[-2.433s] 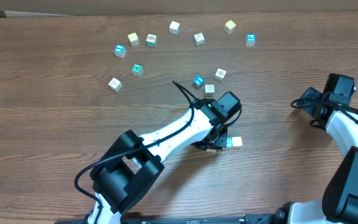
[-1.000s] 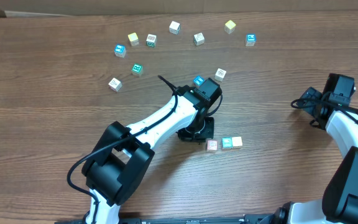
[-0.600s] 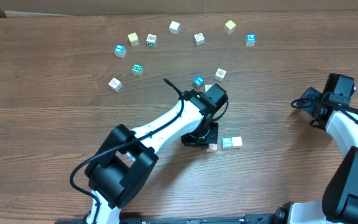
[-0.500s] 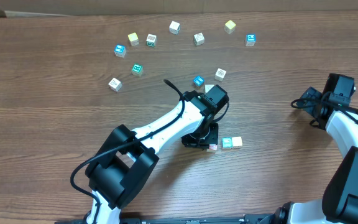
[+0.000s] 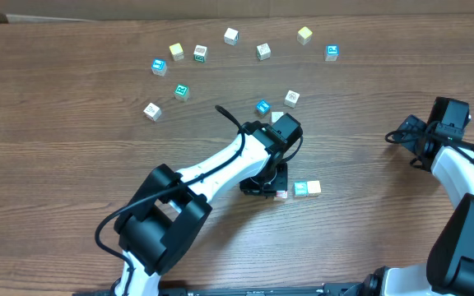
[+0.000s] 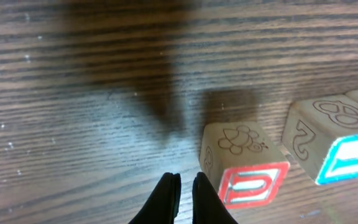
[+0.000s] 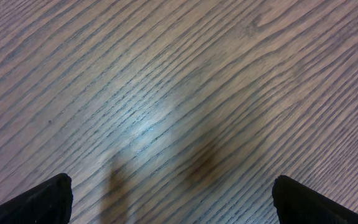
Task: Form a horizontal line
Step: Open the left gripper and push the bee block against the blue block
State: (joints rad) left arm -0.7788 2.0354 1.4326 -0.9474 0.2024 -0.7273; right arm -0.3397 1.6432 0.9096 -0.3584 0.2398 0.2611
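- The short row of small wooden cubes with red, teal and pale yellow tops [image 5: 300, 190] lies on the wooden worktop [image 5: 72, 164], just beside the left end effector [image 6: 183, 190], to its right in the wrist view.
- That end effector is pinched shut on nothing. The right end effector [image 7: 169, 193] is spread wide, empty, well apart.
- The step is judged to be nudging the red-topped cube [image 6: 244, 165] against the teal-topped cube [image 6: 328, 146]. A gentle sideways push is called for.
- Those two do not touch. From overhead the red-topped cube is half hidden.
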